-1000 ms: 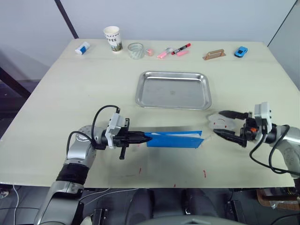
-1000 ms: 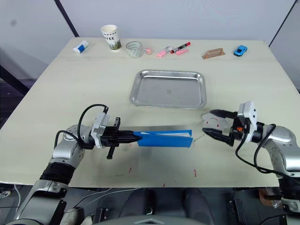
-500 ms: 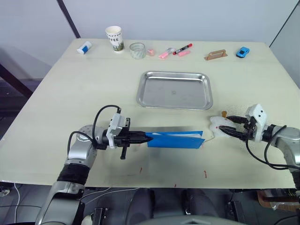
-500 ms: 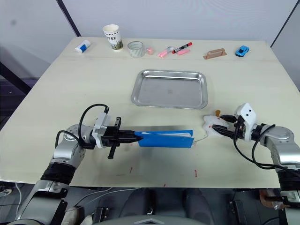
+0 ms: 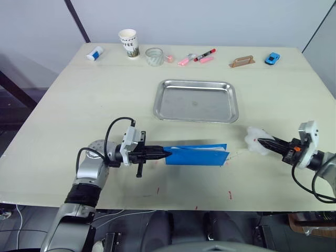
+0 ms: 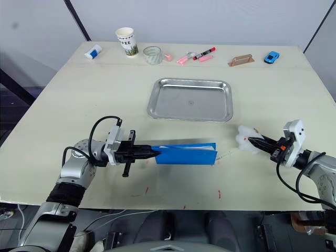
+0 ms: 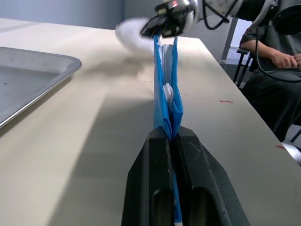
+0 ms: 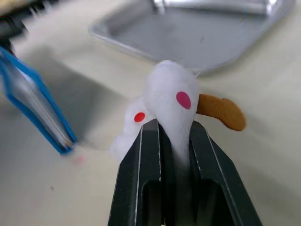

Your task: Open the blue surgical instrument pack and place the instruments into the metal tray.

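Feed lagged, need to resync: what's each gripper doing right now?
Left gripper: shut on the blue surgical instrument pack, at its end.
Right gripper: shut on a white soft toy.

Our head eyes look down over pale beige counter [image 5: 79,105]; our wrist cameras sit low, close, sharing shiny steel tray [image 7: 28,80].

The blue surgical instrument pack [image 5: 196,155] stands edge-on, its contents hidden, and its lettering cannot be read.
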